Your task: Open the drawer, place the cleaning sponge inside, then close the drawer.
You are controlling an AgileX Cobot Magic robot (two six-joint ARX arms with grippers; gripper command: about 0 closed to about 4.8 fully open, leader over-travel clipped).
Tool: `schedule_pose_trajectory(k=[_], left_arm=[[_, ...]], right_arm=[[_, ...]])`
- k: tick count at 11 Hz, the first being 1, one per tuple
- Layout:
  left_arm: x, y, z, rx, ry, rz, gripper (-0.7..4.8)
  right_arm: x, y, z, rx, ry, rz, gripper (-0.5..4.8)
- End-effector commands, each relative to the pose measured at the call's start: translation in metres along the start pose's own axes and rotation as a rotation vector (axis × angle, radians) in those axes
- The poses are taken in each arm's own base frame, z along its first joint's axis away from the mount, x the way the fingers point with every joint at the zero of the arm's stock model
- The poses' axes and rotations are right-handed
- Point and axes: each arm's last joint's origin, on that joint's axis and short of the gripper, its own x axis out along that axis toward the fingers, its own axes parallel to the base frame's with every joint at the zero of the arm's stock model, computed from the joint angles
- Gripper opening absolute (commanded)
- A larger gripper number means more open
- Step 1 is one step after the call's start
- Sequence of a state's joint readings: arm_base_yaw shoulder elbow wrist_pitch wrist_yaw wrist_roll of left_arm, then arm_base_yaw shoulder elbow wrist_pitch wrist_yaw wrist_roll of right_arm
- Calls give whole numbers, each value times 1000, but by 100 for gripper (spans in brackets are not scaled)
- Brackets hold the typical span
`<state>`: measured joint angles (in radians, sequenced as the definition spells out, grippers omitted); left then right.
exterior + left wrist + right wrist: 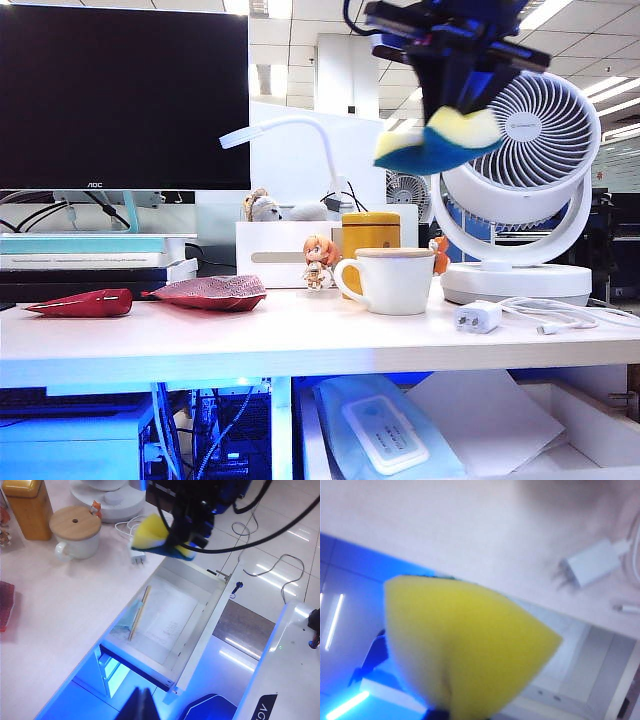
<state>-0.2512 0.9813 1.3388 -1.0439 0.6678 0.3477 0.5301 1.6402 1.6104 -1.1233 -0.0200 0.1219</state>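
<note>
Right pincer (450,100): clamped on cleaning sponge (440,140), squeezed into a fold, raised above the desk (250,335) at right, likely for carrying over the drawer (170,625), which stands pulled out below. Left pincer (141,705): closed, empty, near side. Mug (392,280), charger (477,317): beneath.

At upper right of the exterior view, the right gripper (455,95) held the yellow-topped cleaning sponge (440,140) above the white ceramic mug (392,282); the open white drawer (600,425) lay lower right, beneath the pale tabletop (250,335).
</note>
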Motion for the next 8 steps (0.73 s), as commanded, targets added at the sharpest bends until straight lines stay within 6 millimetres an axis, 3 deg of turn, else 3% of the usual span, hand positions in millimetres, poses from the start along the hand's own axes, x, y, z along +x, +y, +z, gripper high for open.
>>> schedule_pose_trajectory(k=[1, 2, 5, 7, 8], left_arm=[[-1, -1, 1, 19, -11, -6, -6], [-1, -1, 1, 18, -10, -7, -6], [1, -3, 2, 27, -6, -24, -6], [16, -13, 5, 68, 26, -117, -6], [21, -18, 6, 85, 43, -128, -6]], right_arm=[[20, -2, -16, -1, 76, -12, -7], [79, -10, -51, 21, 155, -25, -7], [119, -16, -82, 34, 161, -28, -7], [144, -20, -107, 89, 141, -32, -7], [148, -21, -110, 98, 130, -46, -7]])
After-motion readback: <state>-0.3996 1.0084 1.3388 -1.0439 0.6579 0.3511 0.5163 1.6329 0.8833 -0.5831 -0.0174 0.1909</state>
